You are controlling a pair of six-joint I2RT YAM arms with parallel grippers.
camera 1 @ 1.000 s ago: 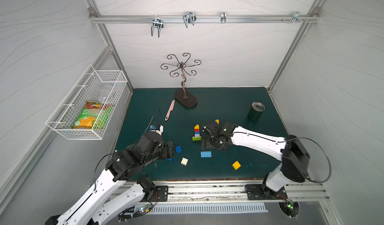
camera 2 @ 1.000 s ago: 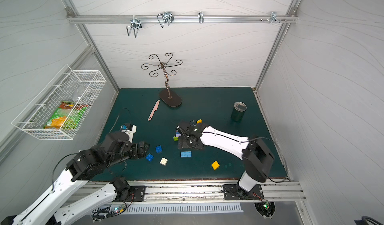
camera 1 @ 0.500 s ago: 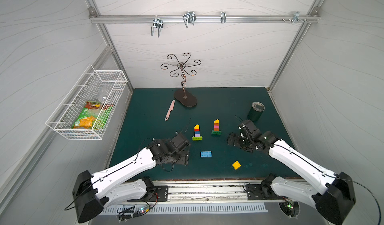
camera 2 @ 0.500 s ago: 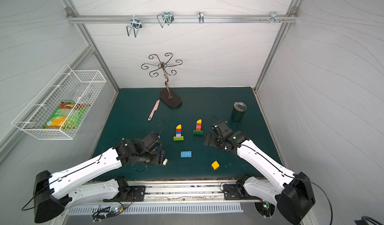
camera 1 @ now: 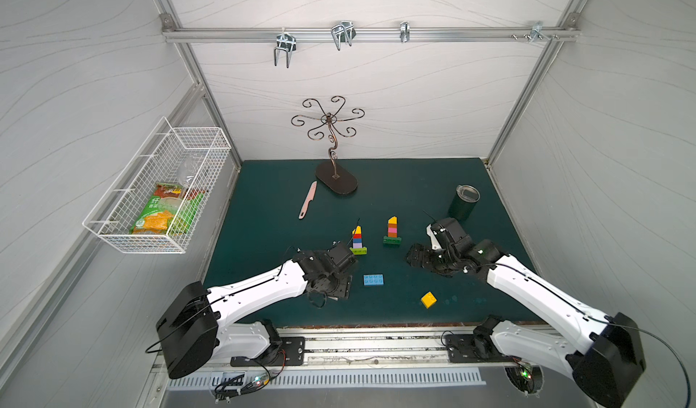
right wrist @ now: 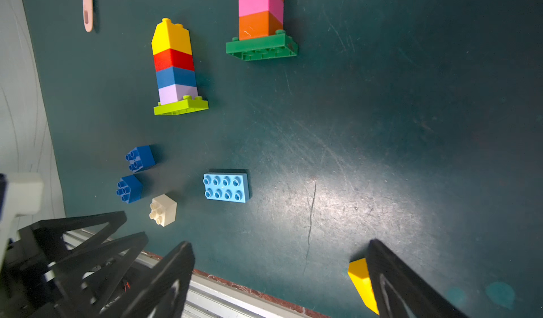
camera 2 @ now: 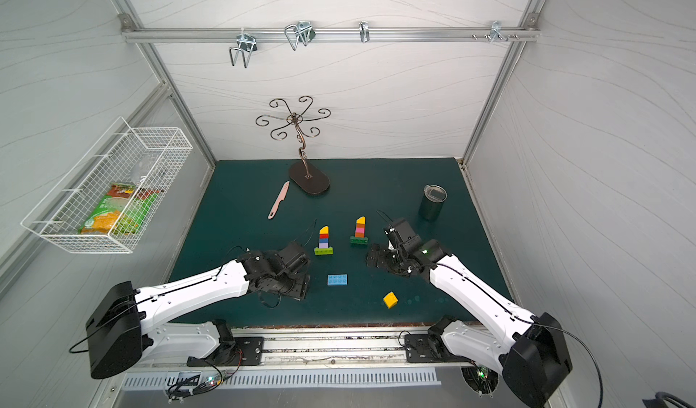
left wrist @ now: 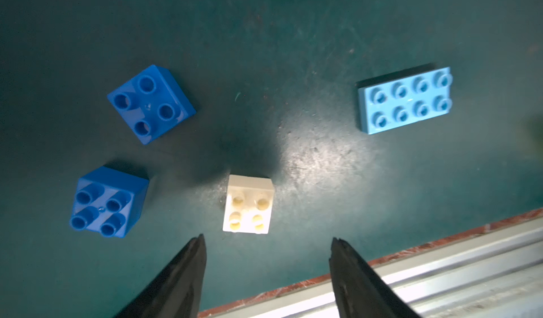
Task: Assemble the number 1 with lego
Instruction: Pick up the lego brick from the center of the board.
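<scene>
Apparently we are at a pick: left gripper (left wrist: 268, 238), jaws apart and empty, hangs above the white brick (left wrist: 248, 205); next we judge it must drop and straddle it. Right gripper (right wrist: 279, 243) wide, empty.

Bright, even lighting; mat glare, wide-angle distortion.

White wavy-lined walls (camera 1: 376, 86), aluminium rail (camera 1: 452, 33) with hooks (camera 1: 283, 50), dark green tabletop (camera 1: 414, 183), wall-mounted wire basket (camera 1: 203, 146)

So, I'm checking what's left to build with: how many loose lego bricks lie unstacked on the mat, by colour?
Dark-blue square plastic bricks: 2
White square plastic brick: 1
Light-blue long plastic brick: 1
Yellow plastic brick: 1
Total: 5
</scene>
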